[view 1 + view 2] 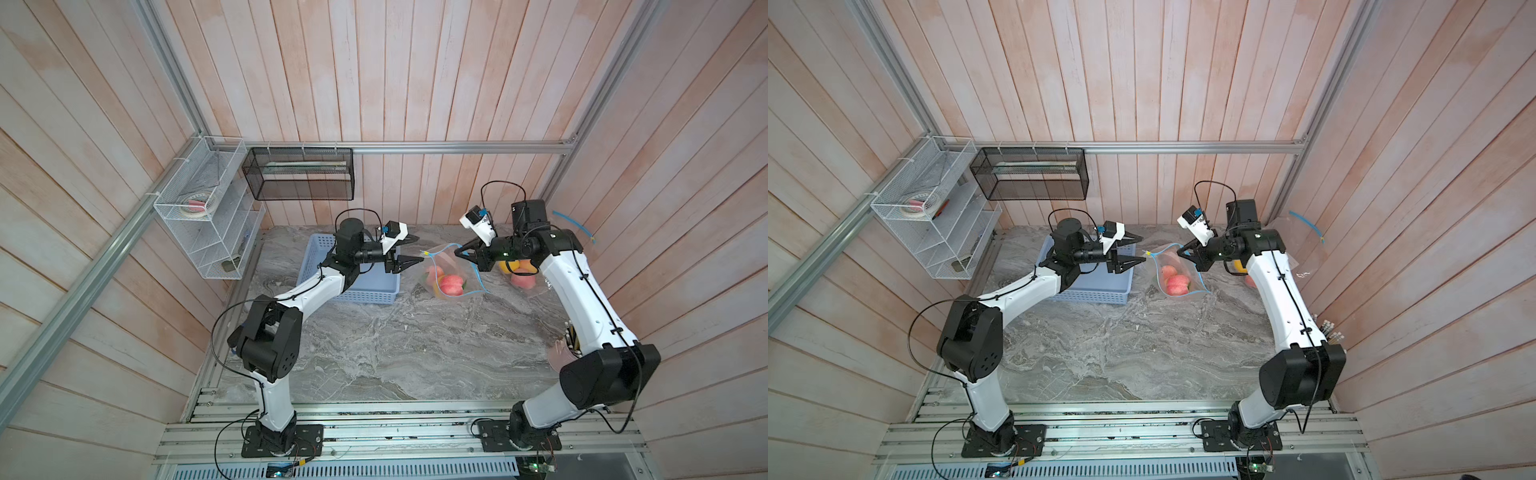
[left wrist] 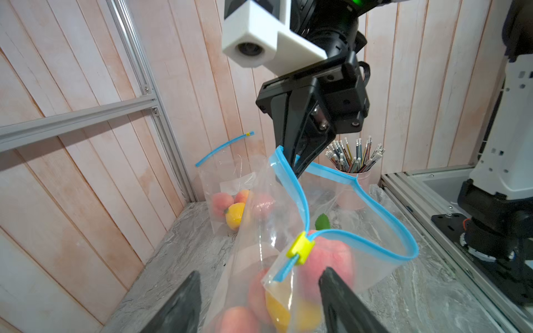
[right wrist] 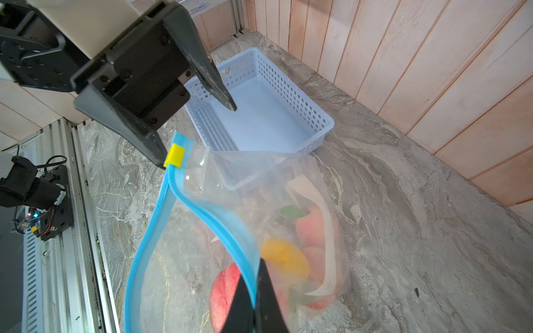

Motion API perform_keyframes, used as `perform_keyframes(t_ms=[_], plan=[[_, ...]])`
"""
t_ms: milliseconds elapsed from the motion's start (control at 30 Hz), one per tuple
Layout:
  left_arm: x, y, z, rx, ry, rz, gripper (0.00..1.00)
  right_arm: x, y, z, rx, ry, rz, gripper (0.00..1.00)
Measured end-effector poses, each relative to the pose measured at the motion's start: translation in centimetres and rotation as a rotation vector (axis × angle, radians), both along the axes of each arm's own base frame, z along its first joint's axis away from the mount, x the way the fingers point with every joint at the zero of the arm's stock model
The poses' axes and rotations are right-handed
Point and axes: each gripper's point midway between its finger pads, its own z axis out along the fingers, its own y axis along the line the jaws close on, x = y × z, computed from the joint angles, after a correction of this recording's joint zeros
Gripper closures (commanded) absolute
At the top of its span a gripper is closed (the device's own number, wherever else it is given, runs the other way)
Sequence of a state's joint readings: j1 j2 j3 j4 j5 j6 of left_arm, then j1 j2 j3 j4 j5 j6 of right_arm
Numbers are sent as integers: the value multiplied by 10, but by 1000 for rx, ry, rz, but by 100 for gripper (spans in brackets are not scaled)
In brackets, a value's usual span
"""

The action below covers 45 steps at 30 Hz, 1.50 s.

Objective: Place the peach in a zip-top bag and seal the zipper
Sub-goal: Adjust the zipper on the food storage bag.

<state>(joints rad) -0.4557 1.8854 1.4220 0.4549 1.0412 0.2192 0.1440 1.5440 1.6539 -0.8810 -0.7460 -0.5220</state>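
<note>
The grey marbled tabletop (image 1: 374, 353) is looked down on from high above the arm bases (image 1: 282, 440) in both top views, toward the back wall of pale pink wooden planks (image 1: 374, 83). From the left wrist, the clear plastic zip-top bag (image 2: 274, 207) is seen at close range, with the black right gripper (image 2: 297, 172) beyond. From the right wrist, the same bag is viewed the other way, with the black left gripper (image 3: 196, 136) and pale blue perforated plastic basket (image 3: 288, 86) beyond.
</note>
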Motion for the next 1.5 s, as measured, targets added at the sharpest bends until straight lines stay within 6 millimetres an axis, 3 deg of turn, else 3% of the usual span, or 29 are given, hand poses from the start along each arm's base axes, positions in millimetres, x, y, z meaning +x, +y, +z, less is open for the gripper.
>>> perform_keyframes(t_ms=[233,467,767,800,967,1100,1233,1500], plan=[[-8,-9,1,3,-5,-38,53,-14,1,10,25,-37,22,100],[-19,-16,11,-8,-24,-85,66,-15,4,2,42,-21,37,100],[-29,-23,16,-24,-10,-125,100,-23,3,1,60,-36,19,100],[-29,-23,17,-26,-15,-125,100,-25,2,3,63,-42,8,100],[-29,-25,16,-34,5,-107,100,-28,-8,15,72,-81,-94,52],[-26,-28,16,-37,33,-73,100,-21,-19,33,84,-115,-213,27],[-20,-33,20,-19,79,-7,100,-13,-23,53,72,-152,-311,21],[-30,-59,54,23,168,52,100,-18,4,87,46,-257,-301,16]])
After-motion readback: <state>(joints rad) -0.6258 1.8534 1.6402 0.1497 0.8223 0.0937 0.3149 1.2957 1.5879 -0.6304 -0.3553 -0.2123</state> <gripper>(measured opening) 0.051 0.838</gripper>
